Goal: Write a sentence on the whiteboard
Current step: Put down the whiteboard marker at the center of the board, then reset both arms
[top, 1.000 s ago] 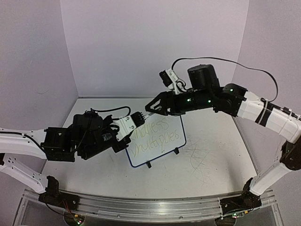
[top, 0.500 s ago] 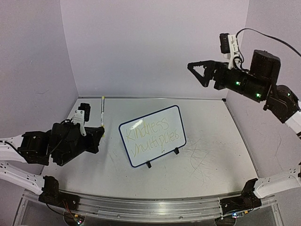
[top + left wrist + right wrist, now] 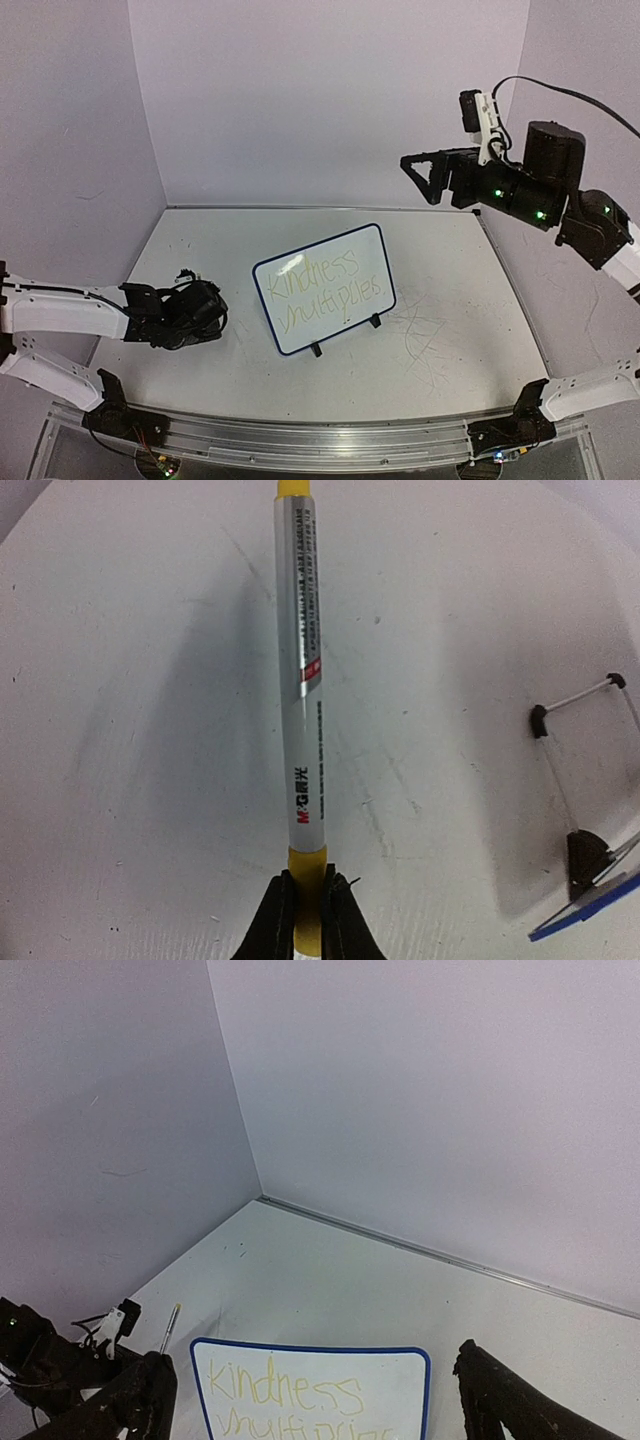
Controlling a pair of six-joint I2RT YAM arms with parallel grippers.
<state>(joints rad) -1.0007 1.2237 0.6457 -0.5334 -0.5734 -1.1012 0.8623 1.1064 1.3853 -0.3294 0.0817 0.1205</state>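
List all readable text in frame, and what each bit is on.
"Kindness": top line of yellow-green handwriting on the small blue-framed whiteboard.
"multiplies": second line, same board.
"M&G": red logo on the silver yellow-ended marker; the characters after it are unclear.
Fine print up the barrel: too blurred to read.

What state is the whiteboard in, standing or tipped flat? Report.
Standing. The whiteboard rests propped on its black feet, and the left wrist view shows the wire stand bracing it.
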